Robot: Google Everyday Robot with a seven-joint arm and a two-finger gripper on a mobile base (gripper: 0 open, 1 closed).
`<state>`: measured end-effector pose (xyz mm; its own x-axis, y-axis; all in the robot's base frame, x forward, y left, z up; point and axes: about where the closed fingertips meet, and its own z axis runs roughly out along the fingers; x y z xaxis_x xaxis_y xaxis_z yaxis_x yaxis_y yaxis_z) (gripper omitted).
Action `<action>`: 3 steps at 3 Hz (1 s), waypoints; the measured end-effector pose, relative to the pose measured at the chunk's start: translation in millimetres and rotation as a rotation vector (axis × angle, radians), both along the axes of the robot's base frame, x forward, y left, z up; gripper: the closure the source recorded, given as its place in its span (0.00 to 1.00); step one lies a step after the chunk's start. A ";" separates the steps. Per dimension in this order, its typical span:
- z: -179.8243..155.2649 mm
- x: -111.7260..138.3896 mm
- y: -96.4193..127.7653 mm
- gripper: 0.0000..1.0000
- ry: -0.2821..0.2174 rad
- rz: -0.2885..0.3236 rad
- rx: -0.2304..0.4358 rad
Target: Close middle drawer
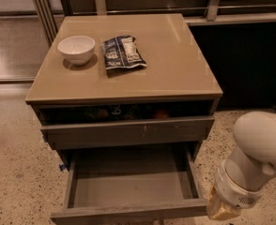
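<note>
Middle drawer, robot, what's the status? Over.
Hand low, beside front right corner of middle drawer. Drawer pulled well out, floor bare. Nothing seen blocking it.

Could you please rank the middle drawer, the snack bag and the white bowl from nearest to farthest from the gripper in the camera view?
From the gripper, low at the right of the picture:
1. The middle drawer, pulled open, right beside it.
2. The snack bag, mid-left on the cabinet top.
3. The white bowl, beyond the bag, toward the top's left edge.
</note>
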<state>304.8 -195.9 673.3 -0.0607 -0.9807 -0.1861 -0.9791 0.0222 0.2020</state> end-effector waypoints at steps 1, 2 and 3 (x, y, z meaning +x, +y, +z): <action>-33.3 -13.6 3.2 1.00 0.037 0.016 0.015; -34.8 -13.0 3.2 1.00 0.037 0.016 0.015; -89.4 -39.1 3.8 1.00 0.114 0.031 0.007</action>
<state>265.7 -192.1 584.0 -0.0512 -0.9811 -0.1864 -0.9501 -0.0096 0.3117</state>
